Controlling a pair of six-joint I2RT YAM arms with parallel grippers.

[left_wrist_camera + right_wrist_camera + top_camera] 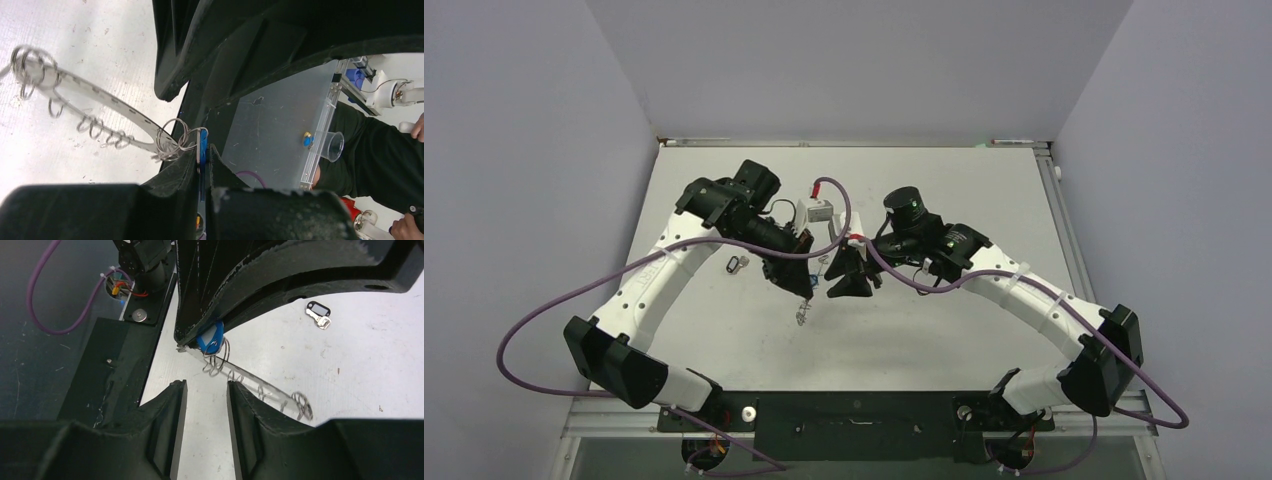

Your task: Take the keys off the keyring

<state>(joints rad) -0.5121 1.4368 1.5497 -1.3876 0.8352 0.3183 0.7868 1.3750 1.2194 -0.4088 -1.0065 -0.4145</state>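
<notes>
Blue plastic-headed key pinched in our left pincer, right pincer spread; we should clamp the flat grey metal keyring left of frame, then twist gently.

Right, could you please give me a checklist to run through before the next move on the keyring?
1. Left end effector shut on the blue key: ok.
2. Right end effector open and holding nothing: ok.
3. Keyring between the right fingers: not ok, it hangs beyond their tips.
4. Blue key free of its wire loop: not ok, the loop appears joined to its head.
5. Keyring lifted off the table: ok.
6. Black-headed key lying on the table apart from both arms: ok.
</notes>
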